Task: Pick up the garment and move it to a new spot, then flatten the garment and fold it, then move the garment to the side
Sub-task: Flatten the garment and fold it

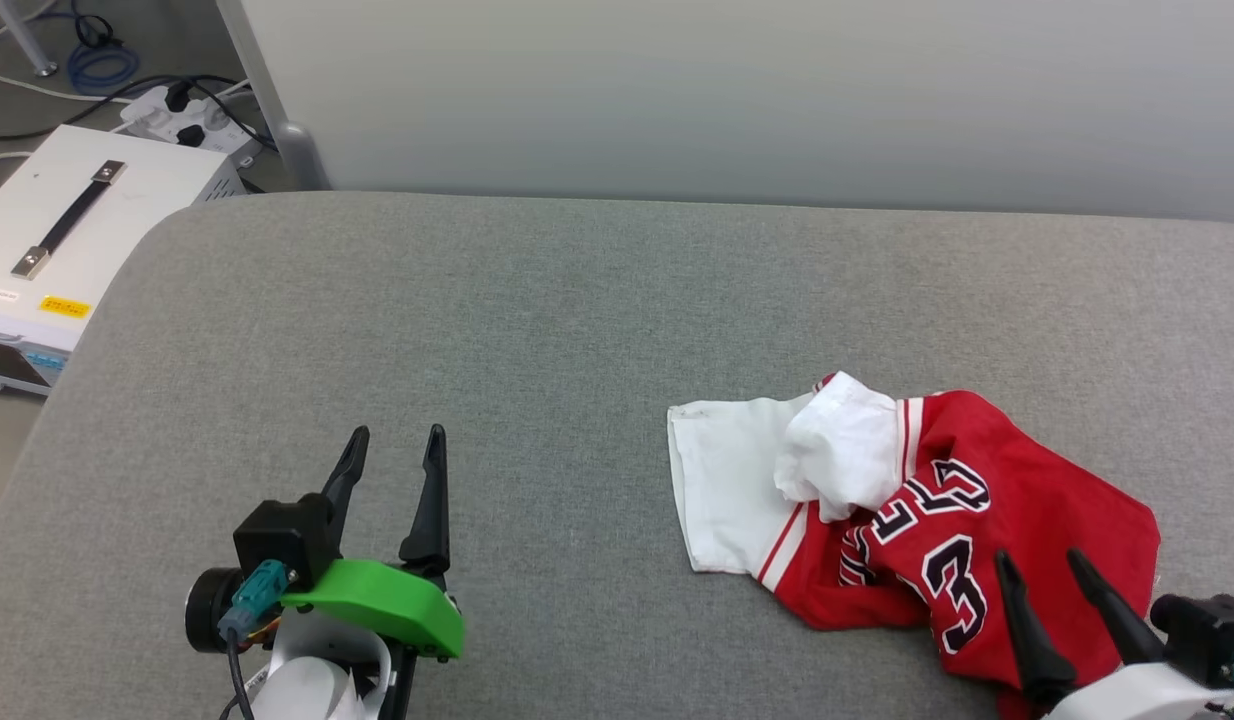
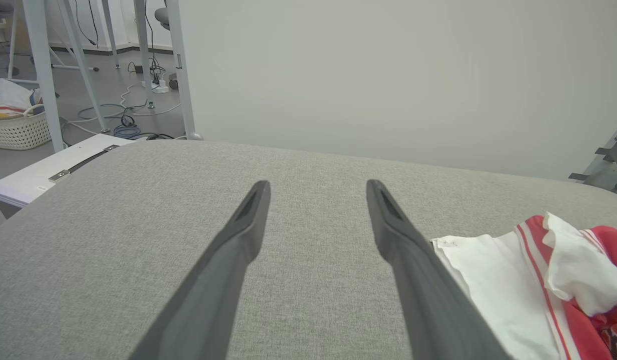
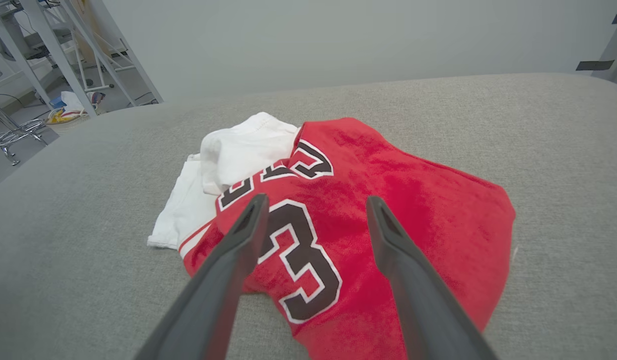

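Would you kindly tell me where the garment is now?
In the head view, the garment lies crumpled on the right of the grey table, by the right pincer.

You have bright, soft, even light; the table (image 1: 537,300) reads the same grey from near to far. Shadows are faint, just a thin line under the garment's (image 1: 1047,480) near edge. The head view is sharp. In the wrist views the fingers (image 2: 223,285) blur near the lens, and the table's far edge bows.

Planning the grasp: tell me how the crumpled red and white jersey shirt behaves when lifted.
The red and white jersey shirt lies in soft folds, so probably droops from any pinch. Thin cloth, likely light. May bunch on the grey fabric surface.
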Robot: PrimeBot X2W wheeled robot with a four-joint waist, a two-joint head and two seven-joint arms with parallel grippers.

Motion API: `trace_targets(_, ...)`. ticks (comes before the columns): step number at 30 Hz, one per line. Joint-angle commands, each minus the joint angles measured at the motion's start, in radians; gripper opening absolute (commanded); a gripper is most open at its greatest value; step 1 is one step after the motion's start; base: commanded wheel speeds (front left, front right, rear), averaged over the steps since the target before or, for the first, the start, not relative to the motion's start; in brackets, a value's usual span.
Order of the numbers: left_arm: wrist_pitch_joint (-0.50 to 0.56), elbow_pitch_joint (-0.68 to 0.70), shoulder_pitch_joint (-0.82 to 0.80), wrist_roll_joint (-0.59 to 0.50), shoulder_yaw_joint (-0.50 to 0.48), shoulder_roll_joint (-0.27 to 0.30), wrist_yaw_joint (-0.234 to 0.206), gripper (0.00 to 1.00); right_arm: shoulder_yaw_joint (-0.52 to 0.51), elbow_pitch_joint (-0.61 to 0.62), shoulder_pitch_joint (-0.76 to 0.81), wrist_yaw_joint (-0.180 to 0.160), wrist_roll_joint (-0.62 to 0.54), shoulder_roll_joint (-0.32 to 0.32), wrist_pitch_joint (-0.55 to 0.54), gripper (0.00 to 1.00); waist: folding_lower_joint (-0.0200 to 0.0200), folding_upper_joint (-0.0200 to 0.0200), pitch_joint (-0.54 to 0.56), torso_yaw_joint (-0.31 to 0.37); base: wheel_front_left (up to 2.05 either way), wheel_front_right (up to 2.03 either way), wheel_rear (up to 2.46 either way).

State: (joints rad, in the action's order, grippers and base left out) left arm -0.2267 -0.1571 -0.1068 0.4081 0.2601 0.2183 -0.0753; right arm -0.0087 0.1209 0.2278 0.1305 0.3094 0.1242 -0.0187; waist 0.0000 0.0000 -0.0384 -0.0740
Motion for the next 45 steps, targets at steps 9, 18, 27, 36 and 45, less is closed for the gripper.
trace_targets(9, -0.004, 0.009, -0.043, 0.006, 0.012, -0.01, -0.001, 1.0, 0.103, -0.043, -0.239, 0.0, 0.062, 0.124, -0.257, 1.0, 0.0, 0.0, -0.082, -0.022, 0.0, 0.0, 0.0)
trace_targets(18, -0.021, -0.032, -0.097, 0.005, 0.041, -0.05, 0.026, 1.0, 0.324, -0.111, -0.507, 0.0, 0.178, 0.272, -0.574, 1.0, 0.0, 0.0, -0.142, -0.103, 0.0, 0.0, 0.0)
trace_targets(27, -0.033, -0.076, -0.129, -0.004, 0.04, -0.088, 0.048, 1.0, 0.461, -0.281, -0.664, 0.0, 0.238, 0.325, -0.631, 0.0, 0.0, 0.0, -0.159, -0.152, 0.0, 0.0, 0.0)
trace_targets(36, -0.035, -0.077, -0.121, -0.022, 0.021, -0.094, 0.057, 1.0, 0.341, -0.325, -0.712, 0.0, 0.235, 0.359, -0.554, 0.0, 0.0, 0.0, -0.142, -0.105, 0.0, 0.0, 0.0)
trace_targets(45, -0.035, -0.072, -0.114, -0.037, 0.01, -0.096, 0.066, 1.0, -0.007, -0.382, -0.619, 0.0, 0.203, 0.375, -0.486, 0.0, 0.0, 0.0, -0.133, -0.06, 0.0, 0.0, 0.0)
